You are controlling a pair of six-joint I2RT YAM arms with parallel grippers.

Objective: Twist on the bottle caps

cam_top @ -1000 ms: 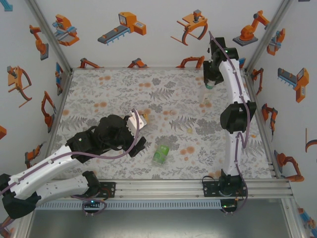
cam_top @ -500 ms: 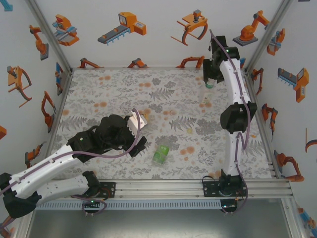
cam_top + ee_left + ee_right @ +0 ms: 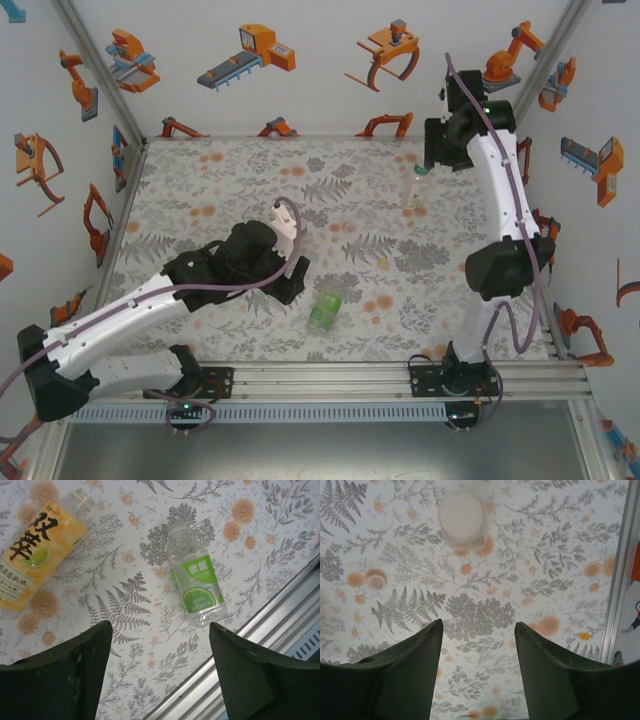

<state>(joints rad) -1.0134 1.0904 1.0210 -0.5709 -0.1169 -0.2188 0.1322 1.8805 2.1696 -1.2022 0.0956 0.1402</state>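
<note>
– Both arms have shifted in the last second. My right arm has lifted up and back off the small translucent greenish plastic bottle (image 3: 414, 188). It now stands upright on its own on the floral-printed table (image 3: 200, 180), just ahead of and below the right claw (image 3: 478, 625).

– Did it let go?

– Yes. The jaws are parted about halfway with nothing between them. Through the wrist camera the bottle's top is a pale blur, so I can't say whether a cap sits on it, or how tight. My guess is that this bottle is done or nearly so.

– And the left?

– That arm has reached forward and to the right. The left claw (image 3: 160, 627) hangs moderately open and empty above the table. Ahead of it, toward the left of its wrist view, the amber-yellow plastic bottle with the yellow label (image 3: 35, 555) lies on its side. Its neck looks bare. Ahead and slightly right lies the clear plastic bottle with the green-and-white band (image 3: 197, 580), also on its side. It looks empty, and I see no coloured cap on it.

– Anything inside the amber one?

– I can't tell through the label.

– Caps?

– What looks like a small pale round plastic cap (image 3: 376, 580) lies loose on the table, ahead and left of the right claw. I judge two bottles are waiting to be stood up and capped.
</note>
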